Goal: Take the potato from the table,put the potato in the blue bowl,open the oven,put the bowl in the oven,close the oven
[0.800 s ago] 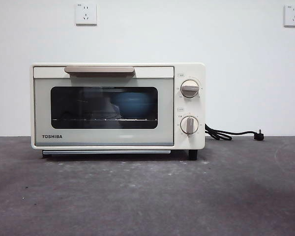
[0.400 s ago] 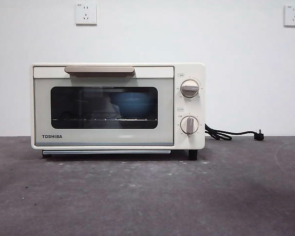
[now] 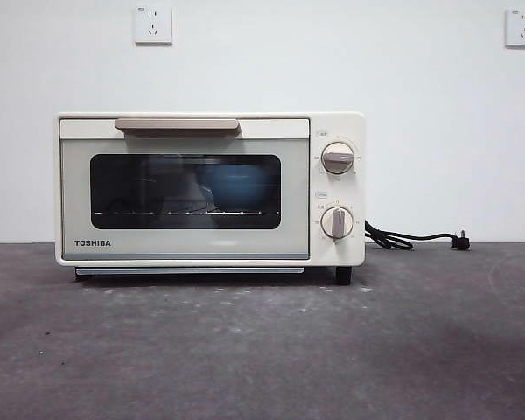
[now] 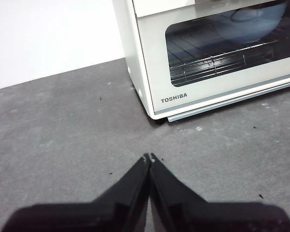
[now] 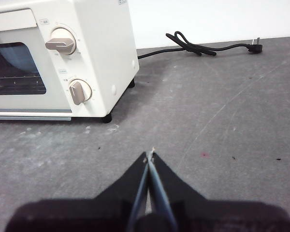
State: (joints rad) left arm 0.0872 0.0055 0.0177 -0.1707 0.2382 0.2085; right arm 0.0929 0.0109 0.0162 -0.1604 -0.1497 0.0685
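Potato and blue bowl (image 3: pixel 236 188) shut inside the oven (image 3: pixel 208 188) — both pincers resting

Nothing is shifting across the last second in the front view: the oven door is staying closed, its tan handle (image 3: pixel 177 126) untouched, and the blue bowl is showing dimly through the dark glass on the rack; the potato itself is hidden, presumably sitting in the bowl. The left pincer (image 4: pixel 149 158) is hovering low over the surface (image 3: pixel 262 350) with its jaws pressed together, holding nothing, the oven's front corner lying ahead of its tips. The right pincer (image 5: pixel 150 155) is likewise closed and empty, the knobs (image 5: pixel 63 42) and power cord (image 5: pixel 198 47) well ahead of it — by my reading, the task is looking complete.
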